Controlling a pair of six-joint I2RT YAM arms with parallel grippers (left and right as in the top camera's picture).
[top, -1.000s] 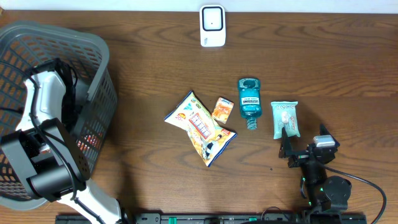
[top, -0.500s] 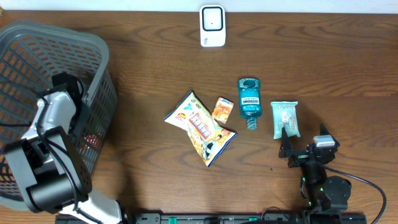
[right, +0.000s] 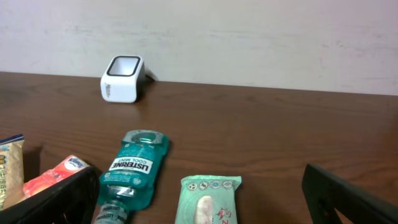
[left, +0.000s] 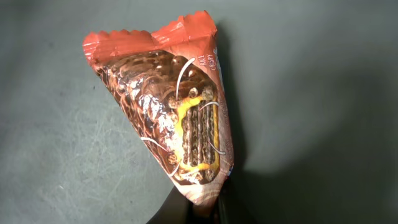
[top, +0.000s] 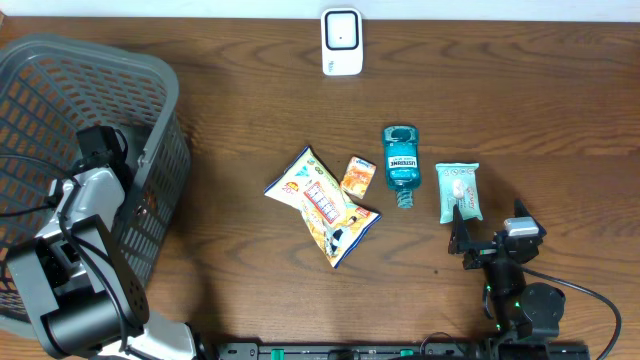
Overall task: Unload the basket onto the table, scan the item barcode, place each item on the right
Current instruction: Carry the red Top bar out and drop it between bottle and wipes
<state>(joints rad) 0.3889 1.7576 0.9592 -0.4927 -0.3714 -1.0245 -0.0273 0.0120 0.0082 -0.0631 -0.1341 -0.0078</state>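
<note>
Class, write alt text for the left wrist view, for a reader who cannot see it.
A red-orange snack packet, printed with a chocolate-coated wafer bar, fills the middle of the frame, its lower tip pinched in the dark left tool at the bottom edge. Behind it is a plain grey surface.

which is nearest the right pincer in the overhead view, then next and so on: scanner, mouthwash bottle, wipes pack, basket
From the right pincer, overhead view:
1. wipes pack, just ahead of it
2. mouthwash bottle, to the left of the wipes
3. white scanner, middle of the table's far edge
4. grey basket, far left side of the table
</note>
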